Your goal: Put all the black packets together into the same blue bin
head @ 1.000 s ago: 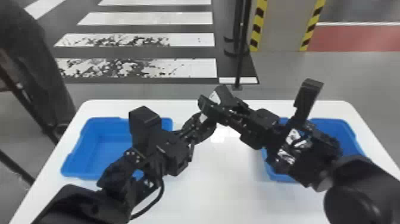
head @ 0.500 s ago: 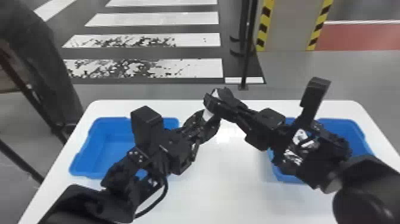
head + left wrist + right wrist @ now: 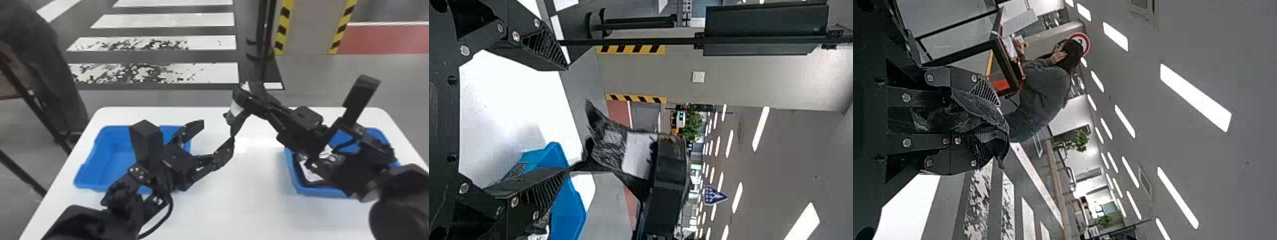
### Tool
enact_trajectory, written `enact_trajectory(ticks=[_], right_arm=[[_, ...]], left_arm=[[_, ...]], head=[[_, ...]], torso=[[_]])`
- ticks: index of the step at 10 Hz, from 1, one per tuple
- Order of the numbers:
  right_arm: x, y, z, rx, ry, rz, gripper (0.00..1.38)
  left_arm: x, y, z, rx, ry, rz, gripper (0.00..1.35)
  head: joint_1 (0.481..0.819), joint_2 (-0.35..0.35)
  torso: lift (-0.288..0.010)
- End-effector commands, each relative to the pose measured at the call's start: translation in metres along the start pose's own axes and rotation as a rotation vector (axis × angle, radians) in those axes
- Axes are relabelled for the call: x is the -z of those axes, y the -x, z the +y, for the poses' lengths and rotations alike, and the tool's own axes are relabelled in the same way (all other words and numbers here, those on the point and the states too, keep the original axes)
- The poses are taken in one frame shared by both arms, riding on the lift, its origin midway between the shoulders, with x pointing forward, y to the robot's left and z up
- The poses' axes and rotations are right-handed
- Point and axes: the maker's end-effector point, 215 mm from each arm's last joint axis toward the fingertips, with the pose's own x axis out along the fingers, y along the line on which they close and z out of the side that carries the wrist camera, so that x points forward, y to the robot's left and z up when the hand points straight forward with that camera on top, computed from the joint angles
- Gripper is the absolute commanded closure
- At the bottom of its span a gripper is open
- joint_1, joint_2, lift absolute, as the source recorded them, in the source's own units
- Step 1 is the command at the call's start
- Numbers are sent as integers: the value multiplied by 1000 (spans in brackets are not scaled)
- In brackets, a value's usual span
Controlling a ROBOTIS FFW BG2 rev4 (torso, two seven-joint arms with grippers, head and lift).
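The right gripper (image 3: 235, 110) pinches a black packet (image 3: 636, 152) with a white patch, up above the table (image 3: 249, 204). Just beside that packet, the left gripper (image 3: 218, 131) has its fingers spread, with nothing between them. Under the right gripper's wrist sits the right blue bin (image 3: 322, 191), with black-and-white packets (image 3: 311, 174) inside; how many, I cannot tell. The left blue bin (image 3: 84, 183) lies beneath the left gripper's wrist. The gathering looks well along: the pinched packet likely still needs to go into the right bin.
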Motion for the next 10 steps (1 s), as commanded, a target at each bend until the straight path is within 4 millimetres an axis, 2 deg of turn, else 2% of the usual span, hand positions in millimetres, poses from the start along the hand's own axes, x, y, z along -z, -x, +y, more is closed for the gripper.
enact_trajectory(ticks=[1,2,4,6,7,9,10], right_arm=[[-17,23,-42,97,48,-28,1139],[-22,45,-77,174,71,-56,1139],[-16,103,-146,346,115,-26,1139],[1,161,-205,502,170,55,1139],[17,180,-225,546,150,84,1139],[44,204,-245,595,130,142,1104],[53,208,-251,610,106,166,785]], left_arm=[[1,7,11,-26,8,-9,127],[4,10,16,-37,15,-8,127],[3,15,20,-50,20,-18,127],[4,16,21,-53,16,-16,127],[5,16,22,-54,13,-14,127],[0,16,21,-51,6,-27,127],[1,15,22,-52,5,-24,127]], head=[[695,45],[695,28],[694,-53],[695,-116],[695,-158],[695,-221],[695,-235]], torso=[[-110],[-110],[-110],[-110],[-110],[-110],[-110]])
